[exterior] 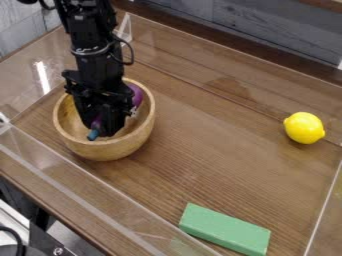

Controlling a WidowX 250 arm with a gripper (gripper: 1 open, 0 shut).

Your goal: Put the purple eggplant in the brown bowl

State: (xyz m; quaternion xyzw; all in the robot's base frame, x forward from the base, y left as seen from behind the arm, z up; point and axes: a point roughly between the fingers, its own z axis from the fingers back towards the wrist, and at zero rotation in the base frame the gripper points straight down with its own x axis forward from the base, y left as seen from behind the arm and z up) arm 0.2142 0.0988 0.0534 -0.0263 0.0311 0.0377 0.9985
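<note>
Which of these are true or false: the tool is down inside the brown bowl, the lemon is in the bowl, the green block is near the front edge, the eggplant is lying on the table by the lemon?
1. The tool is down inside the brown bowl. True.
2. The lemon is in the bowl. False: it sits on the table far to the right.
3. The green block lies near the front edge. True.
4. The purple eggplant lies beside the lemon. False: it is at the tool, within the bowl.
</note>
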